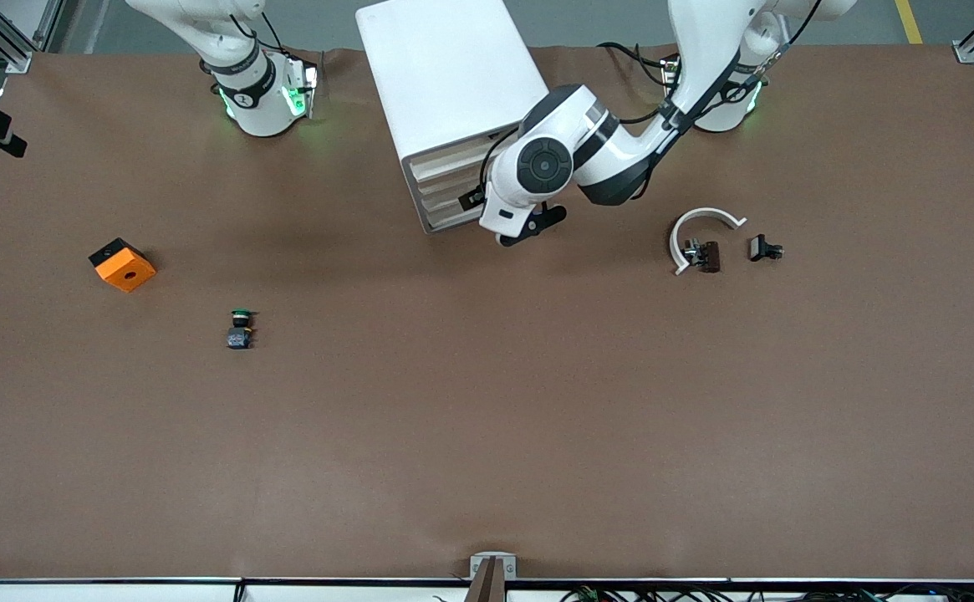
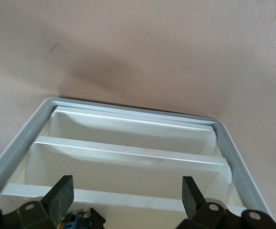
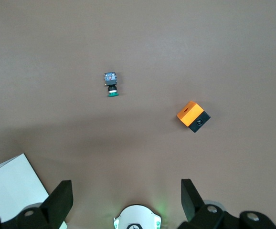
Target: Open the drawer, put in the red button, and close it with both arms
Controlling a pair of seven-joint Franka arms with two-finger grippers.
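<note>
Green-capped button [image 1: 240, 327] lies on the table [image 1: 487, 435]; left claw [image 2: 127, 191], fingers apart, faces the drawer cabinet [image 1: 453, 100]; right claw [image 3: 126, 194] hangs spread, waiting.

You have the drawer cabinet [image 1: 453, 92] standing on the surface [image 1: 487, 435] between the two arm bases. The left gripper [image 1: 528, 226] sits at its drawer fronts. Toward the right arm's end lie a block [image 1: 122, 265] and, nearer the front camera, a push button [image 1: 240, 328]. Toward the left arm's end, a curved bracket [image 1: 701, 226] lies beside a small clip [image 1: 764, 248].
</note>
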